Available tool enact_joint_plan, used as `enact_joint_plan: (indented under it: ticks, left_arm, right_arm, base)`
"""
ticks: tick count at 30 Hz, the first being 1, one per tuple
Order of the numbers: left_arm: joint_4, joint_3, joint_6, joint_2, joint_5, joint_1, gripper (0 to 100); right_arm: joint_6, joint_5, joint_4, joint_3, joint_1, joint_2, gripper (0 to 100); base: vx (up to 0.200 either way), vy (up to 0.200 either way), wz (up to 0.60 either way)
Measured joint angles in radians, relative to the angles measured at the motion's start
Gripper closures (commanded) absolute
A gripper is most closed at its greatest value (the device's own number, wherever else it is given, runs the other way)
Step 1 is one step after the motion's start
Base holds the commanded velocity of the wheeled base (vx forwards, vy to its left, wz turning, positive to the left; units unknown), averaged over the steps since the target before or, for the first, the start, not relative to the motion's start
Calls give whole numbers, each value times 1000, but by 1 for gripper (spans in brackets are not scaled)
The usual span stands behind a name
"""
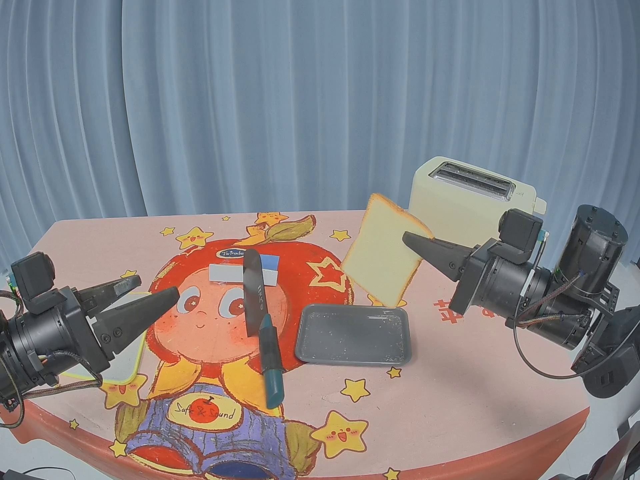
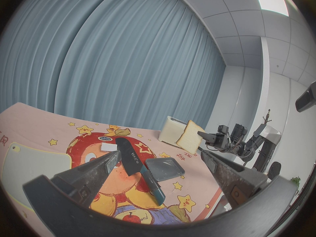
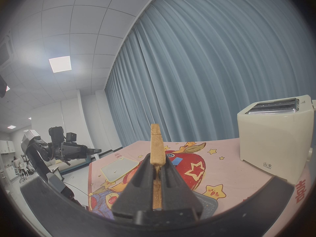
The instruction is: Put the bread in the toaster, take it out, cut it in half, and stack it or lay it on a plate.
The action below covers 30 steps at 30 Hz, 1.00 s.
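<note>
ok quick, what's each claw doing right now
left claw: open, holding nothing
right claw: closed on the bread slice, which it holds upright

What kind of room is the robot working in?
Probably a lab or test room, not a home kitchen: a blue curtain hangs all along the back, the ceiling has office-style panels, and the toaster stands on a cartoon tablecloth.
</note>
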Motion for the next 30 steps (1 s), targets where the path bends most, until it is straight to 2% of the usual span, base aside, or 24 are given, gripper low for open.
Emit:
enact_joint_plan:
  ticks: [11, 15, 18, 30]
  left_arm:
    - [-1, 17, 9, -24, 0, 9, 0]
    - [0, 25, 40, -27, 0, 9, 0]
    - [0, 34, 51, -27, 0, 8, 0]
    - [1, 43, 53, -29, 0, 8, 0]
  right_arm:
    - [0, 0, 0, 4, 13, 0, 100]
    - [0, 0, 0, 8, 19, 0, 100]
    - [0, -1, 0, 10, 21, 0, 100]
    - [2, -1, 0, 20, 44, 0, 100]
  base:
    - [0, 200, 0]
    - [0, 200, 0]
    - [0, 200, 0]
    - [0, 200, 0]
